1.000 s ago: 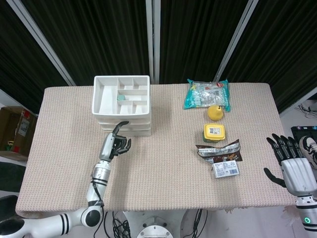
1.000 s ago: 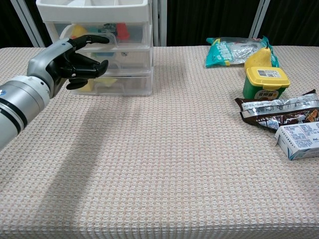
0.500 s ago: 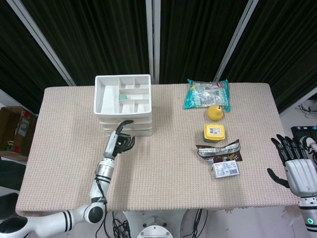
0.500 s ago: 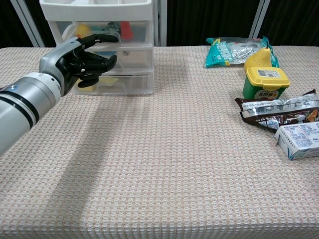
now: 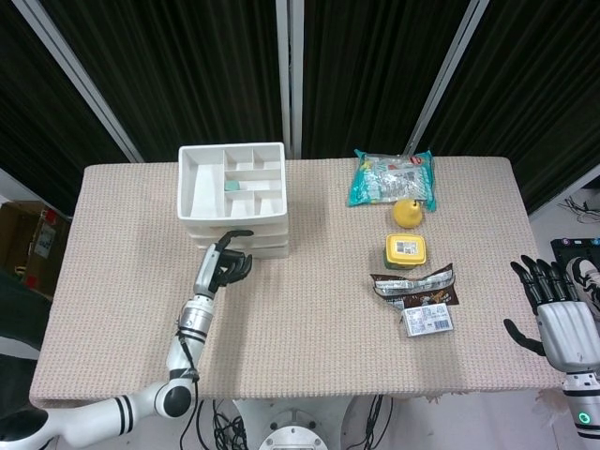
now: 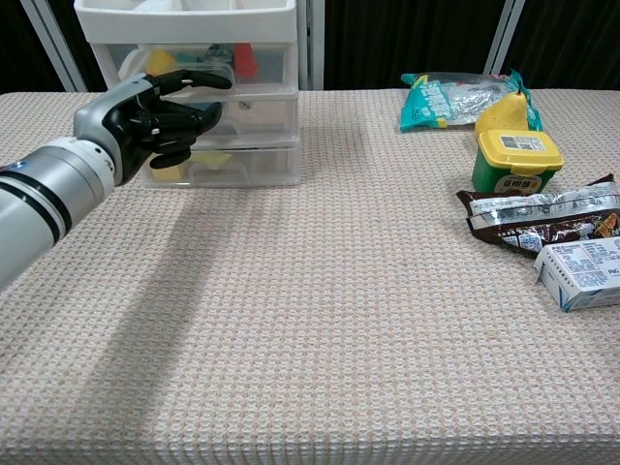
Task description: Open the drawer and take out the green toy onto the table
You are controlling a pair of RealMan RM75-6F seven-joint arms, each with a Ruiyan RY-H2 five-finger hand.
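Note:
A white drawer unit [image 5: 234, 234] [image 6: 254, 108] with three clear drawers stands at the back left of the table, all drawers closed. Through the top drawer front I see yellow, green [image 6: 219, 50] and red toys. My left hand [image 5: 222, 268] [image 6: 145, 121] is right in front of the unit, most fingers curled in and one stretched out along the top drawer's lower front edge; whether it touches is unclear. My right hand [image 5: 559, 317] hovers off the table's right edge, fingers spread and empty; the chest view does not show it.
On the right side lie a teal snack bag [image 5: 392, 178] [image 6: 455, 97], a yellow pear-shaped toy [image 5: 407, 213] [image 6: 502, 114], a yellow-lidded jar [image 5: 405, 250] [image 6: 516, 160], a brown wrapper [image 5: 417, 284] [image 6: 538, 213] and a small white box [image 5: 427, 321] [image 6: 586, 271].
My left hand has shifted only slightly at the drawer front, its outstretched finger still at the top drawer. The right hand has sunk slightly lower at the table's edge.

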